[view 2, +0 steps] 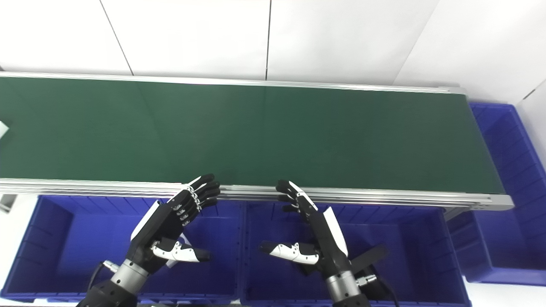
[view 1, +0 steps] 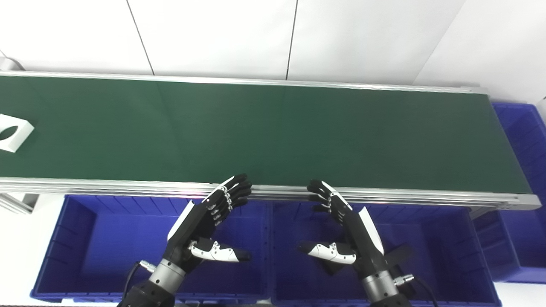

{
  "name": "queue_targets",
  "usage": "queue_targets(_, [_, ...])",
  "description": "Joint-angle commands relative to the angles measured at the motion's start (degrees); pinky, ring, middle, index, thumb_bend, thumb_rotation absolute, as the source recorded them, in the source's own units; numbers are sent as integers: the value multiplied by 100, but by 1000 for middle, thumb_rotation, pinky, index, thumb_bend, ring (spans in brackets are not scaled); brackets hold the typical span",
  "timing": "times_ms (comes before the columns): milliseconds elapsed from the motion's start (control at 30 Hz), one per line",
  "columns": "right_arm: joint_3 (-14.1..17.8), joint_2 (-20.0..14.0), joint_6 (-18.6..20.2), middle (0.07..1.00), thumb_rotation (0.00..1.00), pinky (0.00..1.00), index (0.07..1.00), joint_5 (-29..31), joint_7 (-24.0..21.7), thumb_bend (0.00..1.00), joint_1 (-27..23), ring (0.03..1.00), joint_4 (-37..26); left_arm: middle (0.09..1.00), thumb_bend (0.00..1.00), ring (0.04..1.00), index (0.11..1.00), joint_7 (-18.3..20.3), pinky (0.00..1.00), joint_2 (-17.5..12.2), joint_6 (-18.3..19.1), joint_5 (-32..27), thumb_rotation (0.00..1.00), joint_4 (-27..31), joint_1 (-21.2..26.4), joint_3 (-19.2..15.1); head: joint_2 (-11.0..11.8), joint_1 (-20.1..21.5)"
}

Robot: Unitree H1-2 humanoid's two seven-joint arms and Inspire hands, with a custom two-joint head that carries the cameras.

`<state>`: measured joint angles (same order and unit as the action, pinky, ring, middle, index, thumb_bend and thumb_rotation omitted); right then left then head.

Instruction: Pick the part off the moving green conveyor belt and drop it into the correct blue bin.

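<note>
Part [view 1: 13, 132] — far left of left hand [view 1: 200, 226]

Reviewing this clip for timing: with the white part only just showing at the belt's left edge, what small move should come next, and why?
Probably ready the left hand toward the belt's left side. The white part lies at the far left edge of the green belt, and both the left hand and the right hand hover open over the blue bins, holding nothing.
</note>
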<state>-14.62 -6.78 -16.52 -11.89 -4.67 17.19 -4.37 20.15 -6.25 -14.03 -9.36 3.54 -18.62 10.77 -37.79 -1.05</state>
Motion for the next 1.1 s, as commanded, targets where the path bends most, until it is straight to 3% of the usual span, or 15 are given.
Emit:
queue_targets(0, [8, 15, -340, 852, 453, 731, 880, 68, 5, 785, -25, 812, -103, 893, 977, 889, 900, 0, 870, -9, -205, 3, 143, 121, 56, 9, 5, -8])
queue_targets(667, [9, 48, -355, 847, 470, 730, 884, 82, 34, 786, -18, 809, -94, 879, 986, 876, 892, -25, 854, -5, -225, 45, 145, 108, 64, 2, 58, -214])
queue_targets(1067, [22, 64, -480, 849, 453, 730, 890, 134, 66, 769, -65, 815, 82, 869, 999, 865, 882, -60, 843, 35, -261, 139, 144, 0, 106, 13, 392, -934])
